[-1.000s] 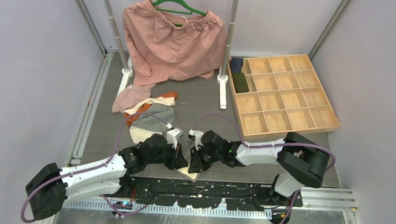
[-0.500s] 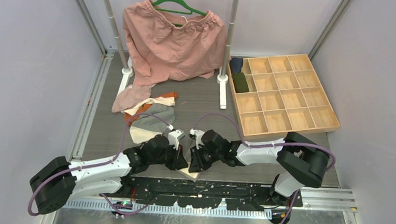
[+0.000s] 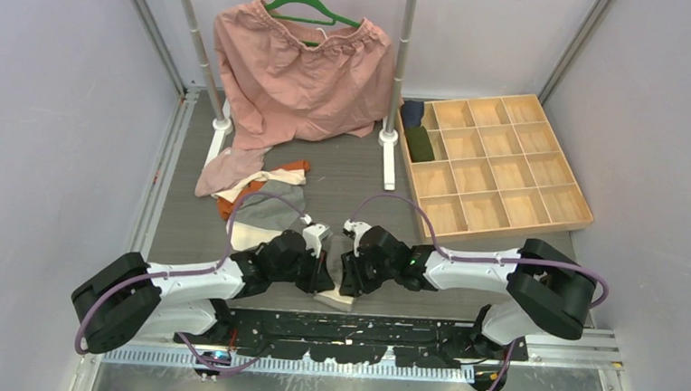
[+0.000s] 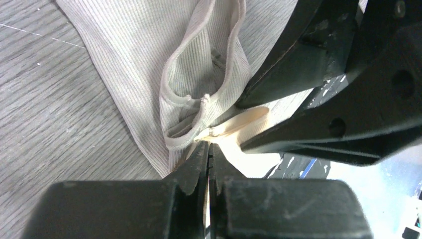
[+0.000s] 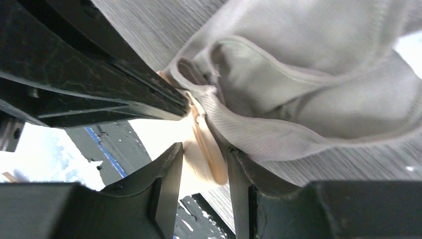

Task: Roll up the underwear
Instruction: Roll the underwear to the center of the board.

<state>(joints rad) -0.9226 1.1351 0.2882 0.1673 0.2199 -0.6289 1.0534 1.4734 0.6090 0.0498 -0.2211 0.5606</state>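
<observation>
Your two hands meet tip to tip over one piece of underwear [image 4: 144, 64], a ribbed grey-cream cloth that lies on the table [image 3: 352, 173] right at its near edge. Your left hand [image 4: 209, 154] is closed tight, and a cream hem runs into its tips, so it seems to be pinning that corner while the other side works. Your right hand [image 5: 204, 149] has its jaws partly apart. A narrow fold of the cream cloth sits in the gap and touches one finger, but nothing looks clamped there. I judge the roll is barely begun, as the cloth is bunched in loose folds, not wound into a tube.

The tightest constraint is the hands themselves. Your right hand's fingers lie across the cloth just beside the left hand's tips, so any sweep to roll risks a knock between them. The table edge is also close below the fold, and a loose end could slide over it.

Farther back and to the left lies the pile [image 3: 264, 204] of other pieces in grey, cream, orange and pink, its near end right beside your left hand. Behind it a pink garment [image 3: 299, 75] hangs between two posts [image 3: 394, 90]. A wooden tray [image 3: 497, 169] stands at the right with two dark rolls [image 3: 420, 144] in its far-left cells, and nothing lies between the hands and it
</observation>
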